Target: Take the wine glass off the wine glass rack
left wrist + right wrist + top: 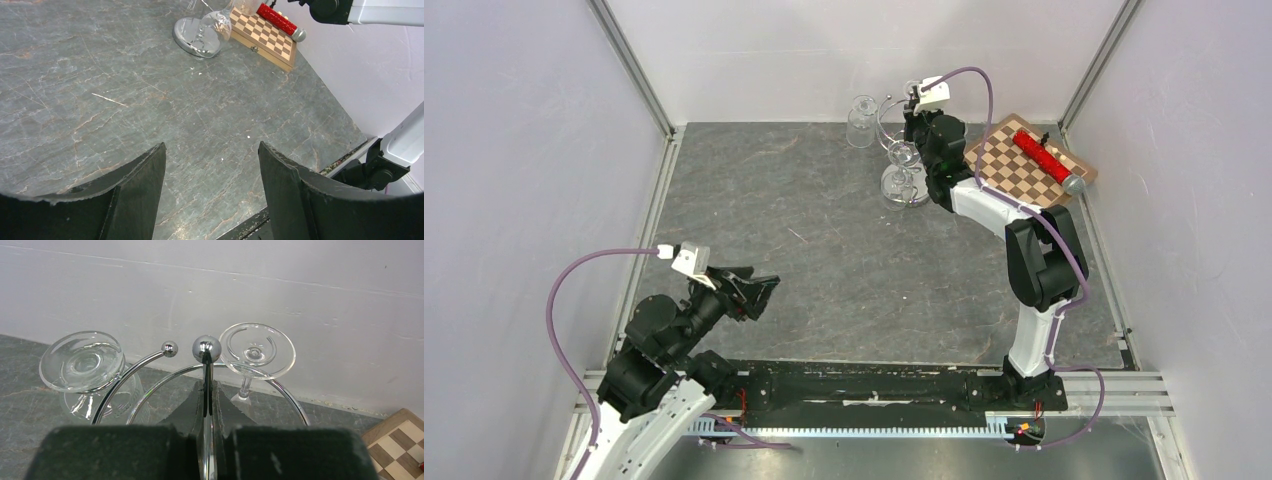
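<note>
Over by the back wall (310, 270), the right gripper (206, 390) is clamped tight on the wine glass rack (206, 348) pole, with three wine glasses (256, 350) hanging on it. Left gripper (211, 155) idles up front, fingers wide apart, so no glass is off yet.

The right tool (208, 399) hides part of the wine glass rack (206, 349).

Rack (904, 190): chrome wire, upright at the table's far edge, near the back wall. Round mirrored base, thin pole with a ball top, curved arms ending in small balls. Glass (82, 362): clear, inverted, foot up, by one arm. Second glass (256, 350): clear, inverted, just beside the pole's top.
</note>
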Robot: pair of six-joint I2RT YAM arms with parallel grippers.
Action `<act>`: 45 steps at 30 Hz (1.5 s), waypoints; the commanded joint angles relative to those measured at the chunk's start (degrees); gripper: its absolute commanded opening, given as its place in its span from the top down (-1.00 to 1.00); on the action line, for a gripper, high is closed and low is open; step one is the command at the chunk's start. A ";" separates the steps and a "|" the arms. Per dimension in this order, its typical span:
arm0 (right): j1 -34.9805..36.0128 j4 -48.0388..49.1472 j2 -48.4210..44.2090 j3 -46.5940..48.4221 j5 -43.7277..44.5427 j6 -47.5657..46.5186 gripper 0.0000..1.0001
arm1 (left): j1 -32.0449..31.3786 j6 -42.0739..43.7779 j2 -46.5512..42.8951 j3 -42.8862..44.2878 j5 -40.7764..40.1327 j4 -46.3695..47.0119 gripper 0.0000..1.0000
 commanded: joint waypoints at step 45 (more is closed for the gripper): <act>-0.70 13.44 -15.77 1.56 -11.50 9.06 1.00 | 1.60 -0.80 0.28 -0.46 2.41 2.52 -0.49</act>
